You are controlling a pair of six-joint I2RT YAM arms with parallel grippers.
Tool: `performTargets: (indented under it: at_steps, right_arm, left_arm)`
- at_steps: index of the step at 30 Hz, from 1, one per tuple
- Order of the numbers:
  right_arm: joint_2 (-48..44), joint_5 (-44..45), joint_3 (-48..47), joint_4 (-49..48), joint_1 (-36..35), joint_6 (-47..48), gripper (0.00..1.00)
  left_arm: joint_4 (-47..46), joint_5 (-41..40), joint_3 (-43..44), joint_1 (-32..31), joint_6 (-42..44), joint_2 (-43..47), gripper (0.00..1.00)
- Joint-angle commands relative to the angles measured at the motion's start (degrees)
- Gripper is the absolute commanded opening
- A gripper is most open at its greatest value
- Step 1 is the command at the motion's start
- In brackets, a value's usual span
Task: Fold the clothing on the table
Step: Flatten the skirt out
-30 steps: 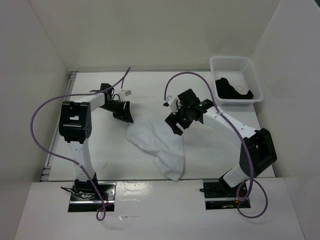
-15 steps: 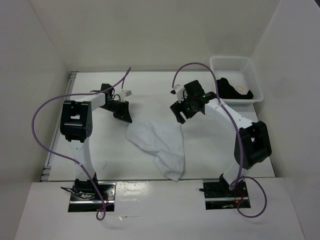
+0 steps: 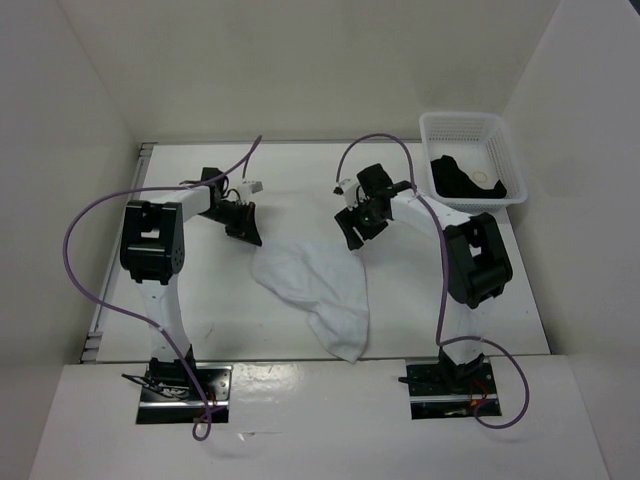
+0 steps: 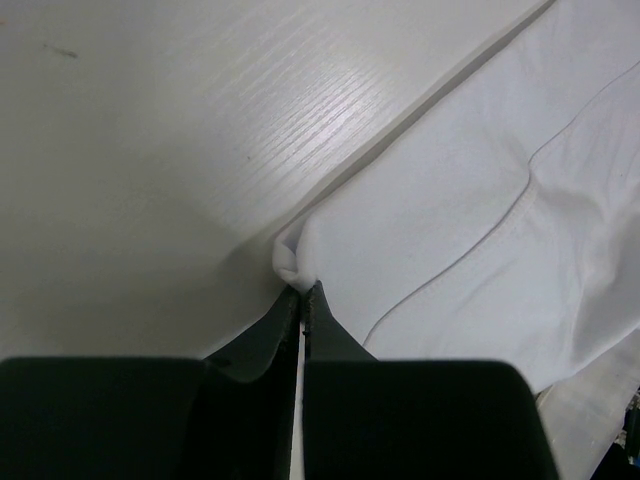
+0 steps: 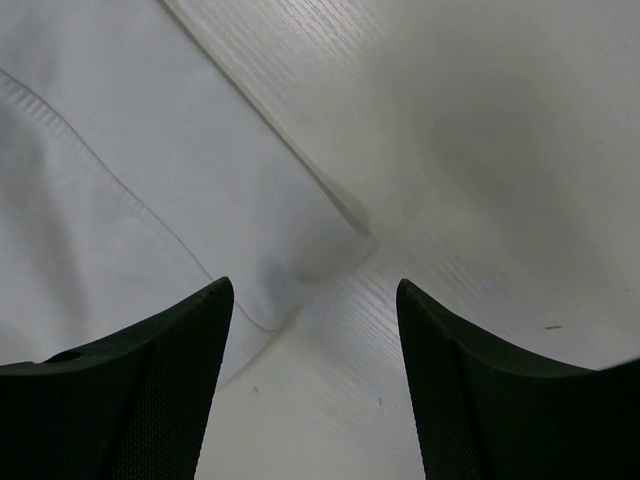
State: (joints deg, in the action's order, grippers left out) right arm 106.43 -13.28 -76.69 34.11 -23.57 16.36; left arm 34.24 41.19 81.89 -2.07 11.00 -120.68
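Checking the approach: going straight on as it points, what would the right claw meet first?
Probably the corner of the clothing, flat on the table, framed by the open right claw; depth unclear.

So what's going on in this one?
Two robot arms are working on the white clothing, which lies crumpled on the table. The left hand is shut on a pinch of fabric at the garment's far left corner. The right hand is open over the far right corner, one finger on each side of it, gripping nothing. No fold has been made yet. A basket at the far right holds a black garment.
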Motion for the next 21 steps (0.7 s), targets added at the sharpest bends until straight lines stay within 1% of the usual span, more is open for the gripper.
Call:
performTargets:
  at_steps: [1, 5, 7, 11, 21]
  right_arm:
    - [2.63, -3.32, -3.47, -0.45, 0.55, -0.63, 0.7]
    - [3.95, -5.71, -4.0, -0.45, 1.78, -1.24, 0.68]
    - [3.96, -6.84, -4.0, 0.08, 1.78, -1.86, 0.65]
    - [5.01, -7.38, -5.05, 1.75, 2.3, -2.91, 0.64]
    - [7.91, -12.91, -6.2, 4.3, 2.83, -6.77, 0.6]
  left_arm:
    - [-0.05, 0.21, 0.03, 0.57, 2.44, -0.96, 0.0]
    - [-0.05, 0.21, 0.03, 1.1, 1.83, -0.96, 0.0]
    - [-0.05, 0.21, -0.5, 1.63, 1.83, -0.43, 0.0]
    - [-0.58, -0.31, -2.6, 2.24, 0.6, 0.71, 0.0]
    - [-0.58, -1.37, -5.42, 2.77, -0.55, 2.29, 0.0]
